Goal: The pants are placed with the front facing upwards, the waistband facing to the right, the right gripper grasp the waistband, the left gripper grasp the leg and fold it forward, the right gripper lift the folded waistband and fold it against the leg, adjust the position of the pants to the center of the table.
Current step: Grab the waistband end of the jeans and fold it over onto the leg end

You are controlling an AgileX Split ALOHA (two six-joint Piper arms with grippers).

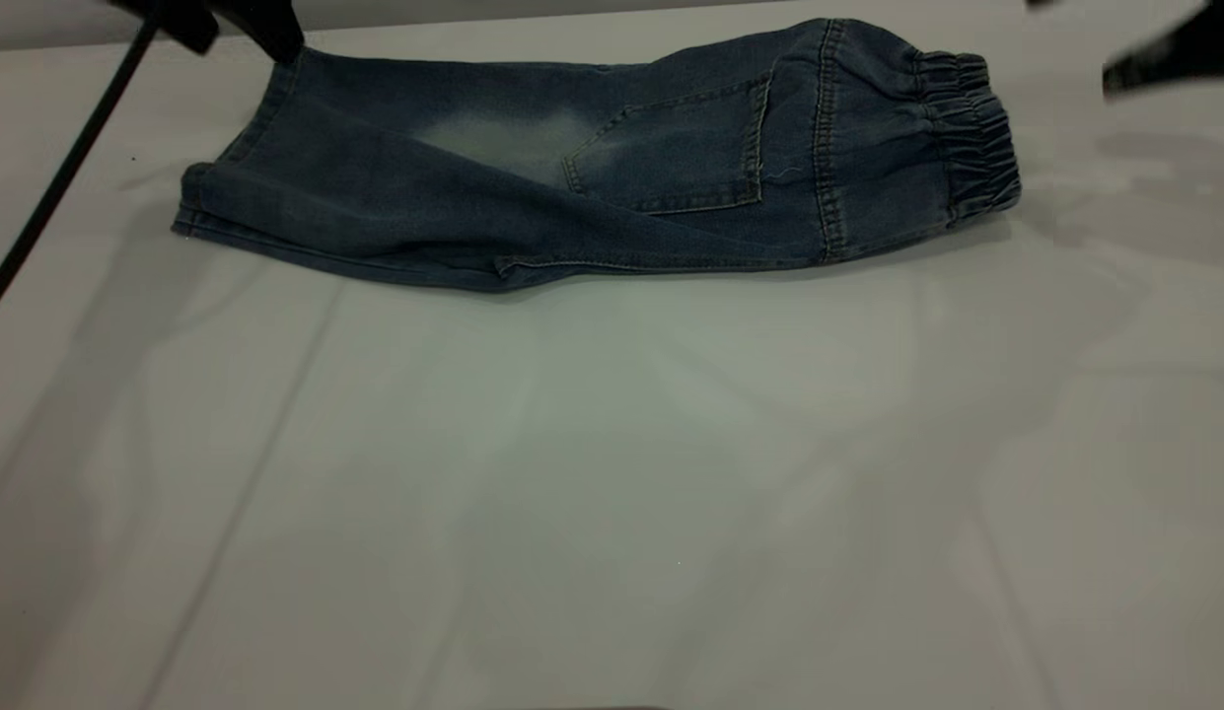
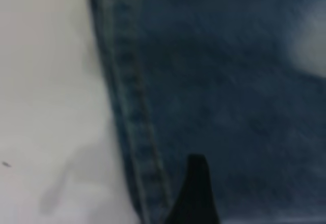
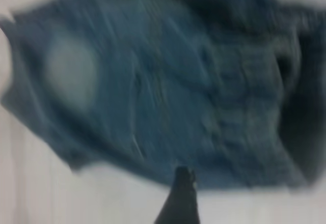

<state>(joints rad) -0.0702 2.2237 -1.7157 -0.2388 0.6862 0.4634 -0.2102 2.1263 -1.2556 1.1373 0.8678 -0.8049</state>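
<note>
I've got the pants [image 1: 612, 168] lying folded lengthwise along the far side of the table [image 1: 612, 493], well back from the near edge and nowhere near the centre. A back pocket faces up, with a pale faded patch just left of it. The waistband [image 1: 967, 133] is at the right end, puckered and dark, and the leg hems are at the left end.

My left gripper [image 1: 271, 35] is at the far left corner of the pants, by the hem corner at the far edge. From the exterior view the jaws are open, not closed on the cloth, but I cannot tell whether or not they touch the denim there. The left wrist view gives me one dark fingertip [image 2: 196, 193] over the denim just beside the stitched hem, with bare table on the other side of that hem. A thin black cable [image 1: 64, 173] runs down from that gripper toward the near left.

My right gripper [image 1: 1164, 54] hangs at the far right, above the table and apart from the waistband, with nothing in it that I can see; it is open. Its wrist view shows the pants spread below, one fingertip [image 3: 181, 198] in front.
</note>
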